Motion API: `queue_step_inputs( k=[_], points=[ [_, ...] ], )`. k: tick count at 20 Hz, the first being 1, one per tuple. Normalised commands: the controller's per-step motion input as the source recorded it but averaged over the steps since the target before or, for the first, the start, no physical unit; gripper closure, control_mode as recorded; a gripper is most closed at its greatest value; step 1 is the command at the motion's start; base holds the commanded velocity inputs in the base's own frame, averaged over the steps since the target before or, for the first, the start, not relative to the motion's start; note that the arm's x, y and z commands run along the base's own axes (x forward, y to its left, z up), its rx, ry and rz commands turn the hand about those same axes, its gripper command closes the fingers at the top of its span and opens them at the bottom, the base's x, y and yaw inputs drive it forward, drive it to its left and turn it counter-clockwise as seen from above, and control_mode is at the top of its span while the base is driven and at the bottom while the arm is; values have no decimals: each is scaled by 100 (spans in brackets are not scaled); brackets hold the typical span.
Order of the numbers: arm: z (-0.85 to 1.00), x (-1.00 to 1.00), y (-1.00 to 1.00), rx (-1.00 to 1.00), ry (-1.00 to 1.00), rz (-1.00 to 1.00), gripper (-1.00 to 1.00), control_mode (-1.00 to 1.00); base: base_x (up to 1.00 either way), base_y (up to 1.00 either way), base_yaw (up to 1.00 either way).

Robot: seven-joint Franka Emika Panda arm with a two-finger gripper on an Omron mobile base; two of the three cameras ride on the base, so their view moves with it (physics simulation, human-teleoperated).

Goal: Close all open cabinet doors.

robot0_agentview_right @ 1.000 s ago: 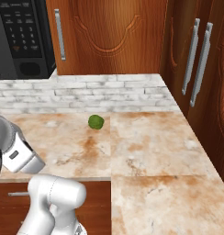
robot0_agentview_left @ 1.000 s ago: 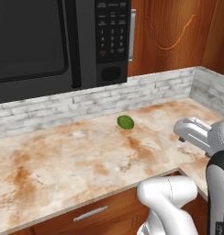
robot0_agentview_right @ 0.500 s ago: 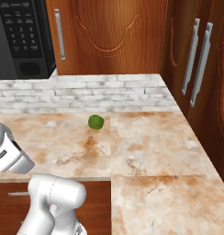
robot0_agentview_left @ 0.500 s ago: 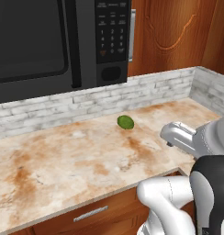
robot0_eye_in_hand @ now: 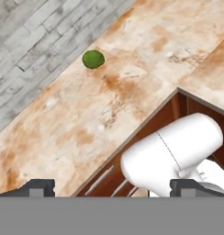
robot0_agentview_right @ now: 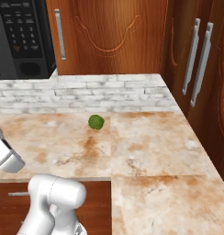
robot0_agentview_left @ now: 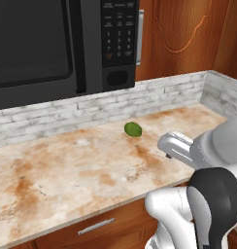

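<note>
A glossy reddish-brown cabinet door (robot0_agentview_left: pixel 188 39) with a carved arch hangs right of the microwave, its silver bar handle (robot0_agentview_right: pixel 60 34) along its left edge. It lies flat in its frame. Two taller cabinet doors (robot0_agentview_right: pixel 215 69) with paired vertical handles (robot0_agentview_right: pixel 198 50) stand on the right wall; whether they stand ajar I cannot tell. My gripper (robot0_eye_in_hand: pixel 113 188) hangs over the counter's front edge, pointing down, with its dark fingertips (robot0_eye_in_hand: pixel 40 187) wide apart and nothing between them. My hand (robot0_agentview_left: pixel 176 145) sits low at the right, far below the doors.
A small green lime (robot0_agentview_left: pixel 133 129) lies on the marble counter (robot0_agentview_left: pixel 67 170) near the stone backsplash. A black microwave (robot0_agentview_left: pixel 52 44) hangs above the counter at the left. Wooden drawer fronts (robot0_agentview_left: pixel 96 226) run under the counter edge.
My arm has swung left and down, bringing the hand from the right edge toward the counter's front middle. The jaws have stayed wide. The lime and doors have not moved.
</note>
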Motion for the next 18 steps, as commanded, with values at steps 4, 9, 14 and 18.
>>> queue_step_inputs(
  k=[4,9,14,18],
  points=[
    [0,0,0,0,0,0,-100,100,-25,6,-1],
    [0,0,0,0,0,0,-100,100,-84,6,-8],
    [0,0,0,0,0,0,-100,100,-70,46,-14],
    [0,0,0,0,0,0,-100,100,-51,59,-18]
  ],
)
